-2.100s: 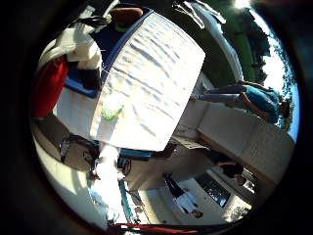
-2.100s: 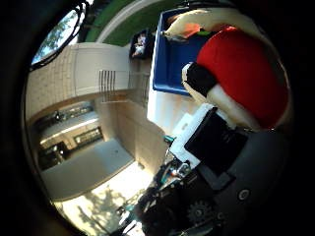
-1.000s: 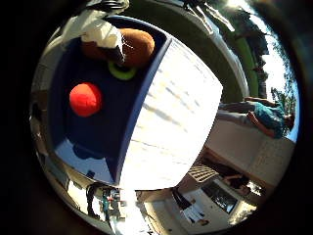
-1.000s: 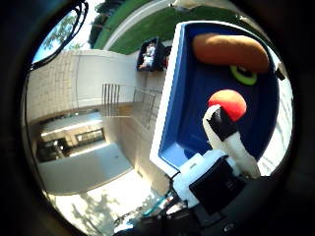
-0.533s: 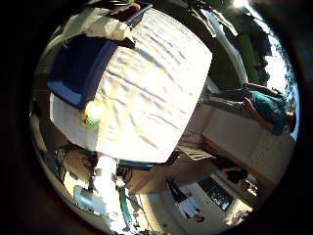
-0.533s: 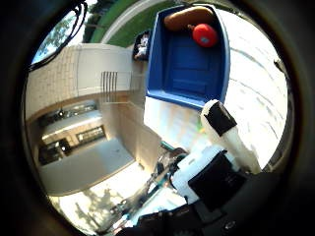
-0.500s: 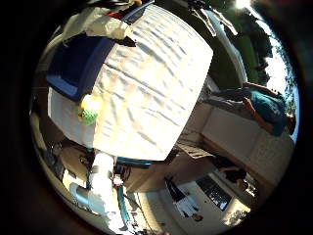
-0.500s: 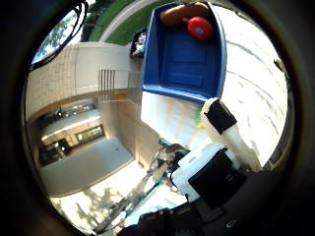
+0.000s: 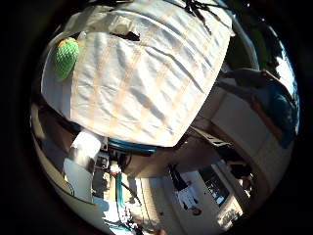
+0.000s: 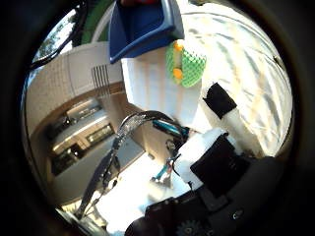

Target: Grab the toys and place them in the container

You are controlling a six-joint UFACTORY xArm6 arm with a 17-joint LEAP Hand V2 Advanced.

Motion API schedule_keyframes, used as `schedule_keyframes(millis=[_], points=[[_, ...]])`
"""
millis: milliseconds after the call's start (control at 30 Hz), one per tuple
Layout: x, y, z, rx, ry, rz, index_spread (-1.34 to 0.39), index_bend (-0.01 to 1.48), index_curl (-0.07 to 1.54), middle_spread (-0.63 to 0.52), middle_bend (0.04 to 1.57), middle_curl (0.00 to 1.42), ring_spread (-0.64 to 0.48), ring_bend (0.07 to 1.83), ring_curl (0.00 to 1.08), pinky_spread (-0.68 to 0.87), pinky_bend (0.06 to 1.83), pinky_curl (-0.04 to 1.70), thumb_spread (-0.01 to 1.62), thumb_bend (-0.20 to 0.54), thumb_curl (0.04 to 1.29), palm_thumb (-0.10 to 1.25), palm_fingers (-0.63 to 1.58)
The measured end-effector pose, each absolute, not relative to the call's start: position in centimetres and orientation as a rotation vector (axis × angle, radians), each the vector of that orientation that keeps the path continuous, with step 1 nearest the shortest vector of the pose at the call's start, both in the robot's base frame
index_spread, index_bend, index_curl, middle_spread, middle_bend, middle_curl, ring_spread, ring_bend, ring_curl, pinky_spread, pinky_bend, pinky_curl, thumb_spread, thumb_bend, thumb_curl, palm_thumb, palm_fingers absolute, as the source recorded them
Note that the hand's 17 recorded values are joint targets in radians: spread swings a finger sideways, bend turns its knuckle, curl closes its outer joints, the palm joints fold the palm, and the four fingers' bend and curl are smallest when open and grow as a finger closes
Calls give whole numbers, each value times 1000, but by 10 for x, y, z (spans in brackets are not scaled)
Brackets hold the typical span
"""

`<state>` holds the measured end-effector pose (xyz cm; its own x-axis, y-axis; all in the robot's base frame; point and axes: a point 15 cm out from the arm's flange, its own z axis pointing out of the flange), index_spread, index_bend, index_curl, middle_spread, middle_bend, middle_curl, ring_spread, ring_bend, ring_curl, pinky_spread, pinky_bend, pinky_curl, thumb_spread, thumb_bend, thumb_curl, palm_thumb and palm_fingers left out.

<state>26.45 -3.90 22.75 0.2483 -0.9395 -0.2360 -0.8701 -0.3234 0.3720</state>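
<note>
A green toy (image 10: pixel 187 67) with an orange part lies on the white tablecloth (image 10: pixel 246 49), just beside the blue container (image 10: pixel 148 29). A bit of a red toy (image 10: pixel 146 3) shows inside the container. My right hand (image 10: pixel 221 147) hovers above the cloth near the green toy, with a black-tipped finger (image 10: pixel 220 101) stretched out and holding nothing. In the little finger side palm view the green toy (image 9: pixel 66 57) lies near the edge of the cloth-covered table (image 9: pixel 156 88), away from the palm.
Past the table's edge stand a chair (image 9: pixel 83 157) and a metal frame (image 10: pixel 128 138) on the paved floor. A light brick wall (image 10: pixel 74 69) rises behind the container.
The red toy, close at the palm 2.1 s ago, lay in the blue container by 1.0 s ago. The camera has since moved from the container to over the cloth, nearer the green toy.
</note>
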Motion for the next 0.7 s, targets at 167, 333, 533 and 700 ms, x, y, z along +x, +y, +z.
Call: schedule_keyframes(millis=[167, 333, 533, 700], points=[[265, -27, 215, 2352, -1643, -676, -196, 208, 365, 26, 175, 365, 306, 367, 272, 532, 723, 220, 1170, -25, 418, 728, 271], [264, -7, 210, 2388, -1524, -668, -242, 216, 371, 25, 170, 355, 295, 341, 273, 527, 697, 202, 1164, -25, 414, 736, 258], [261, 9, 186, 2347, -1427, -739, -265, 206, 370, 24, 162, 343, 291, 334, 278, 522, 692, 191, 1151, -24, 409, 746, 244], [266, 14, 173, 2349, -1405, -738, -218, 202, 368, 7, 204, 349, 288, 385, 294, 512, 651, 171, 1138, -24, 406, 756, 329]])
